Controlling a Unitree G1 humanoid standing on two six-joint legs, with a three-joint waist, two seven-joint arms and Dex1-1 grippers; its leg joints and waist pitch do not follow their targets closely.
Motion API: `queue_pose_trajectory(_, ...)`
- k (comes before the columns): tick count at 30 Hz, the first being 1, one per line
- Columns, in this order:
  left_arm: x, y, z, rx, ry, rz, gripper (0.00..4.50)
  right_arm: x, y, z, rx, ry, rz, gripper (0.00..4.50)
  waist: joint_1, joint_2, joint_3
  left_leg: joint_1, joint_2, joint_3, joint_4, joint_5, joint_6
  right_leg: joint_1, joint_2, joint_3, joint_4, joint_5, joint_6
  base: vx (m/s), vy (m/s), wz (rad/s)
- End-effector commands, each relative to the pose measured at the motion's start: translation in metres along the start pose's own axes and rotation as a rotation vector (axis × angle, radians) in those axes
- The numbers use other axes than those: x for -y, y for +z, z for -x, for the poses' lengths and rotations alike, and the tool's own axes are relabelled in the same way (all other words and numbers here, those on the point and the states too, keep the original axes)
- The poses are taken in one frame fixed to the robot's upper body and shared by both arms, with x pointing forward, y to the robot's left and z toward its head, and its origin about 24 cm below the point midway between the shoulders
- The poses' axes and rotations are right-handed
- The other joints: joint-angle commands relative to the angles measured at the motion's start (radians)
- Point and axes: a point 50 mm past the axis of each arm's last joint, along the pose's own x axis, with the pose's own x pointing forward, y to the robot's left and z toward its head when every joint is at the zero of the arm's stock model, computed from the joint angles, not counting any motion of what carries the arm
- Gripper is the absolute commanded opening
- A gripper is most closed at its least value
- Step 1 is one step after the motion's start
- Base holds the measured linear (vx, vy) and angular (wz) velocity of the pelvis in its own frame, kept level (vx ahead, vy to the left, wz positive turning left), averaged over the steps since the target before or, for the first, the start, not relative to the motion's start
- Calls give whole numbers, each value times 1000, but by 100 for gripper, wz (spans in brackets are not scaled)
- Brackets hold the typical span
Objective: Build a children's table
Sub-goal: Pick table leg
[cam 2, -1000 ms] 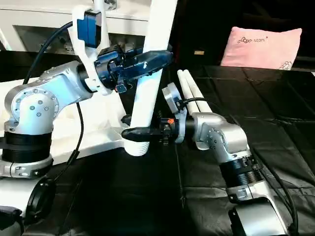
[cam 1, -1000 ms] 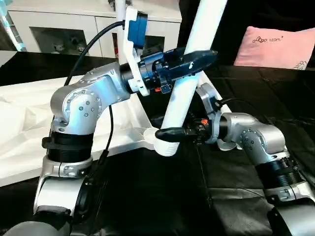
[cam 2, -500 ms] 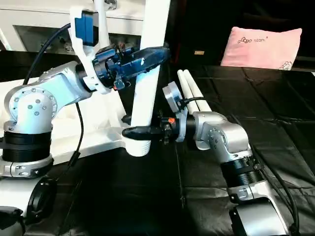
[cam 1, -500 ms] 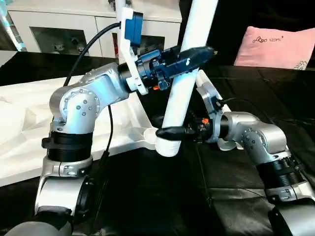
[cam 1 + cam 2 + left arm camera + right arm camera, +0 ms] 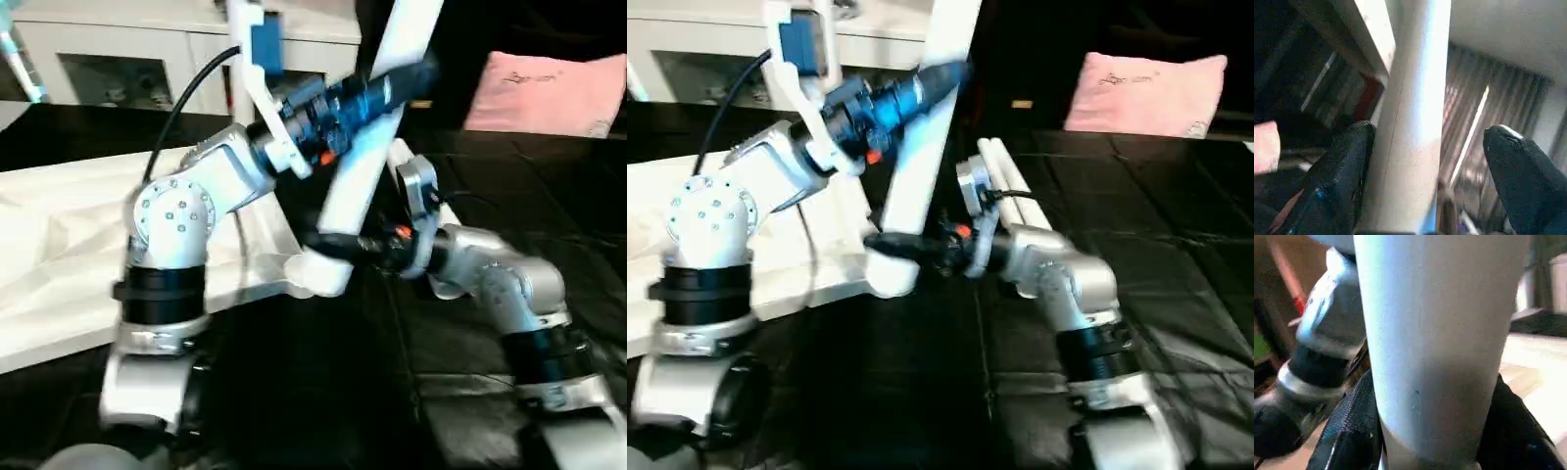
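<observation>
A white tapered leg (image 5: 367, 147) stands tilted, its wide lower end just above the near corner of the white tabletop (image 5: 59, 245), beside a round corner socket (image 5: 294, 268). My left gripper (image 5: 397, 83) is open around the leg high up. In the left wrist view one finger (image 5: 1344, 171) touches the leg (image 5: 1410, 122) and the other finger (image 5: 1520, 166) stands apart from it. My right gripper (image 5: 328, 242) is shut on the leg near its lower end; in the right wrist view both fingers (image 5: 1349, 435) press against the leg (image 5: 1435, 333).
Two spare white legs (image 5: 1004, 168) lie on the black cloth behind my right arm. A pink cushion (image 5: 549, 93) sits at the back right. A white glass-doored cabinet (image 5: 127, 59) stands along the back left. Black cloth (image 5: 323, 392) covers the near floor.
My arms and the leg have shifted and blurred, so they moved. The leg leans further over, and my left gripper sits higher along it.
</observation>
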Motion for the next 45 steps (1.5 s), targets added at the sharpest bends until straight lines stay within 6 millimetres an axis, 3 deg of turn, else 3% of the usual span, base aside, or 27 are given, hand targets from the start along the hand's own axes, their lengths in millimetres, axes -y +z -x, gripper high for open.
queue_pose_trajectory(1, 5, 6, 1, 59, -7, -20, 425, 5, 2, 5, 38, -91, 4, 197, 0, -4, -80, 28, 4, 7, -63, -181, -16, 48, -33, 14, -79, -78, -229, 0, 0, 0)
queue_pose_trajectory(5, 0, 8, 5, 82, 48, -52, 450, 8, 3, 3, 84, -137, 24, 196, 1, -3, -80, 28, 4, 7, -64, -184, -24, 47, -34, 15, -80, -82, -213, 0, 0, 0)
queue_pose_trajectory(12, -7, 20, 19, 151, 153, -108, 450, 12, 2, -1, 100, -261, 72, 193, -1, -2, -78, 26, 4, 5, -67, -181, -36, 46, -33, 15, -80, -78, -191, 0, 0, 0)
queue_pose_trajectory(19, -46, 37, 56, 167, 551, -229, 450, 21, -6, -4, 63, -461, 140, 193, -6, 3, -76, 30, 3, 1, -74, -224, -70, 40, -31, 16, -85, -146, -132, 0, 0, 0)
queue_pose_trajectory(23, -63, 34, 75, 73, 733, -326, 450, 23, -9, -8, 63, -533, 182, 193, -9, 2, -76, 30, 4, 0, -77, -230, -78, 36, -33, 17, -86, -159, -112, 0, 0, 0)
queue_pose_trajectory(25, -66, 31, 81, 51, 781, -353, 450, 19, -13, -14, 85, -524, 176, 193, -10, 3, -78, 30, 6, 0, -76, -220, -74, 35, -34, 18, -83, -123, -123, 0, 0, 0)
queue_pose_trajectory(30, -68, 27, 82, 53, 809, -356, 450, 15, -20, -23, 132, -539, 146, 193, -9, 2, -83, 30, 6, 1, -74, -172, -61, 38, -32, 15, -71, -5, -166, 0, 0, 0)
queue_pose_trajectory(33, -69, 23, 81, 26, 818, -373, 450, 15, -24, -26, 138, -556, 163, 193, -9, 1, -79, 28, 6, 3, -77, -190, -61, 37, -35, 16, -75, -35, -163, 0, 0, 0)
queue_pose_trajectory(34, -69, 16, 78, -22, 811, -406, 450, 15, -28, -28, 126, -568, 174, 193, -11, -14, -78, 27, 6, 5, -77, -198, -59, 39, -34, 17, -78, -50, -157, 0, 0, 0)
queue_pose_trajectory(36, -69, 13, 76, -40, 806, -421, 450, 15, -30, -29, 121, -567, 181, 193, -9, -4, -77, 29, 7, 3, -79, -211, -65, 36, -37, 18, -80, -86, -143, 0, 0, 0)
queue_pose_trajectory(37, -68, 9, 72, -60, 790, -431, 450, 15, -32, -30, 107, -573, 186, 193, -11, -11, -76, 28, 8, 3, -80, -214, -66, 35, -36, 18, -82, -92, -140, 0, 0, 0)
queue_pose_trajectory(45, -53, -6, 49, -109, 624, -435, 450, 19, -34, -30, 100, -640, 185, 193, -12, -14, -75, 28, 7, 3, -80, -220, -72, 35, -36, 19, -79, -78, -143, 0, 0, 0)
